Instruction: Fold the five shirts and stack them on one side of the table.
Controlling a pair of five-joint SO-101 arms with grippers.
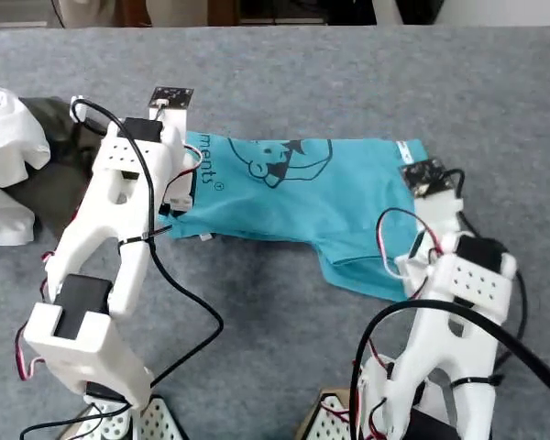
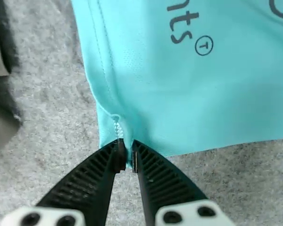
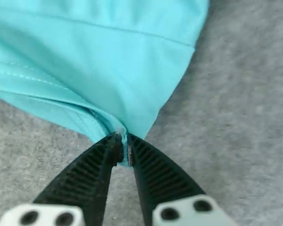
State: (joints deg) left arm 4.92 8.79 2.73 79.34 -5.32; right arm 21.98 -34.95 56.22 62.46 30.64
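A turquoise shirt [image 1: 284,197] with dark print lies folded across the middle of the grey table [image 1: 348,82]. My left gripper [image 2: 126,159] is shut on the shirt's [image 2: 179,84] seamed corner at its left end; in the high view the left arm [image 1: 119,211] covers that corner. At the shirt's right end, my right gripper [image 3: 123,151] is pinched shut on a bunched hem of the same shirt [image 3: 94,61]. The right arm [image 1: 445,266] stands at the shirt's right side.
At the table's left edge lie a white garment [image 1: 5,156] and a dark one [image 1: 60,147], the dark one [image 2: 0,94] close to my left gripper. Cables hang off both arms. Bare grey felt spreads behind and in front of the shirt.
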